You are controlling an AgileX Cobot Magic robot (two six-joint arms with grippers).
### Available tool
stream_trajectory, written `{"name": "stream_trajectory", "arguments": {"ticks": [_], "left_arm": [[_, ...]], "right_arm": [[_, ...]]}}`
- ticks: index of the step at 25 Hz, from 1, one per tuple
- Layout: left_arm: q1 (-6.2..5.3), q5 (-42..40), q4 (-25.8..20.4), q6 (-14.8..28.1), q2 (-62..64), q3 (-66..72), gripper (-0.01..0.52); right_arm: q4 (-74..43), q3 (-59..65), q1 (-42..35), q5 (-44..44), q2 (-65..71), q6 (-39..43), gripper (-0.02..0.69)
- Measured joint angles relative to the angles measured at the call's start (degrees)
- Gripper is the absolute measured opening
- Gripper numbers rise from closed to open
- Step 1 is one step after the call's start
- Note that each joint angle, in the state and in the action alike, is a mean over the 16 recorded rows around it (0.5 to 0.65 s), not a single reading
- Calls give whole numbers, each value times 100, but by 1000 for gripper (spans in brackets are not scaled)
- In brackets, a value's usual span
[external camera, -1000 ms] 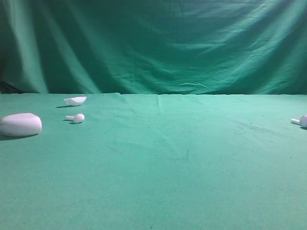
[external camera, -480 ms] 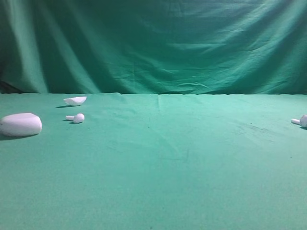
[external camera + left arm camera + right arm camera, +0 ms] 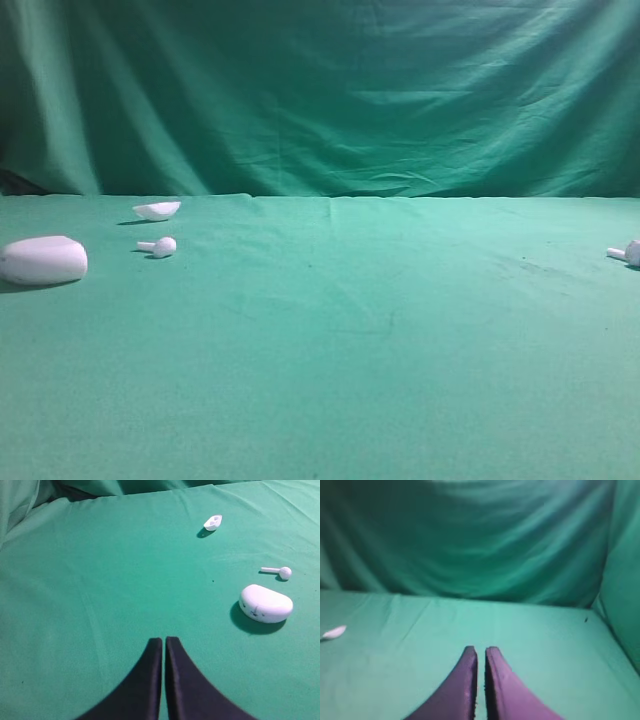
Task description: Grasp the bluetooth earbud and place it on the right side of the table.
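white oval case (image 3: 43, 260) lies beside plain earbud (image 3: 158, 246).

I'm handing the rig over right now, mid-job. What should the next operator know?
Left gripper: shut, empty, above the table.
Right gripper: jaws nearly together with a slim gap, empty.
Left earbud lies beside the white case. Right earbud lies at the table's far right edge. Both are too small to tell which has the dark spot.
Done: perhaps the placement, if the right earbud is the target.
Left: check that; otherwise carry the left earbud over.
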Motion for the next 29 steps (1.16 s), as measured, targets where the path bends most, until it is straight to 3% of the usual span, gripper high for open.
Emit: {"name": "stream_trajectory", "arguments": {"ticks": [7,12,19,29], "left_arm": [[0,0,0,0,0,0,0],[0,0,0,0,0,0,0],[0,0,0,0,0,0,0],[0,0,0,0,0,0,0]], "right_arm": [[-249,1602,-206,-1713,-426,62,49],[-264,2652,-252,-2417,-592,202,49],[-264,3384,-255,-2553,-608,425,49],[-264,3491,-255,-2257,-608,551,49]]}}
